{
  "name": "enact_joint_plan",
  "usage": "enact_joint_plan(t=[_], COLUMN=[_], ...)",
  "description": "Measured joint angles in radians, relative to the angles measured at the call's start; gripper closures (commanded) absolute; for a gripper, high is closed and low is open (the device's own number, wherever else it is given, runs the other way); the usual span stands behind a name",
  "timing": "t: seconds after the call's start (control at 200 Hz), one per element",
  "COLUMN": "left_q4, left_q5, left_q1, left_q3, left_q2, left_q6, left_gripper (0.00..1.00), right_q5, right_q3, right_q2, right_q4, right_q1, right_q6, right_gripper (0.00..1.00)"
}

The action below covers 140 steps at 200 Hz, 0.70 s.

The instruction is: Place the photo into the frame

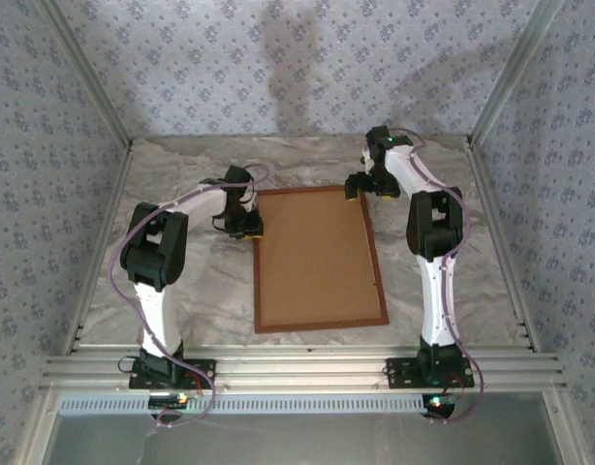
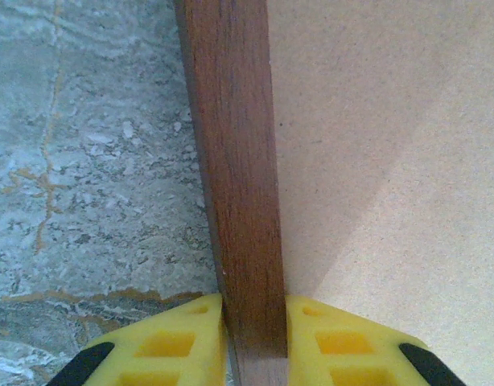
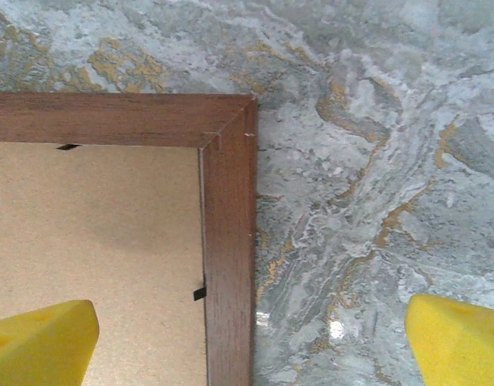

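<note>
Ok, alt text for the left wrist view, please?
The yellow left gripper is shut on the frame, clamping its wooden rail from both sides. Marbled table lies on one side, plain brown backing board on the other.

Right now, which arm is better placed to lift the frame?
Left, probably. The left gripper is already shut on the frame, on its left rail. The right gripper is open over the far right corner, with a finger on either side of the rail, holding nothing.

The thin rectangular reddish-brown wooden frame holds a plain tan backing board; around the frame, grey marble-patterned tabletop with ochre veins.
</note>
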Motion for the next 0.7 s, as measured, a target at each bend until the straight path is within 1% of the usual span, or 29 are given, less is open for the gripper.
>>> enact_joint_plan(t=[0.09, 0.31, 0.7], left_q4=[0.0, 0.0, 0.0], left_q5=[0.0, 0.0, 0.0], left_q1=[0.0, 0.0, 0.0], left_q3=[0.0, 0.0, 0.0], left_q2=[0.0, 0.0, 0.0], left_q6=[0.0, 0.0, 0.0], left_gripper=[0.77, 0.77, 0.77], right_q5=[0.027, 0.089, 0.128], right_q3=[0.0, 0.0, -0.002], right_q2=[0.0, 0.0, 0.0], right_q4=[-0.008, -0.01, -0.01], right_q1=[0.0, -0.001, -0.015], right_q6=[0.001, 0.0, 0.0], right_gripper=[0.03, 0.04, 0.04])
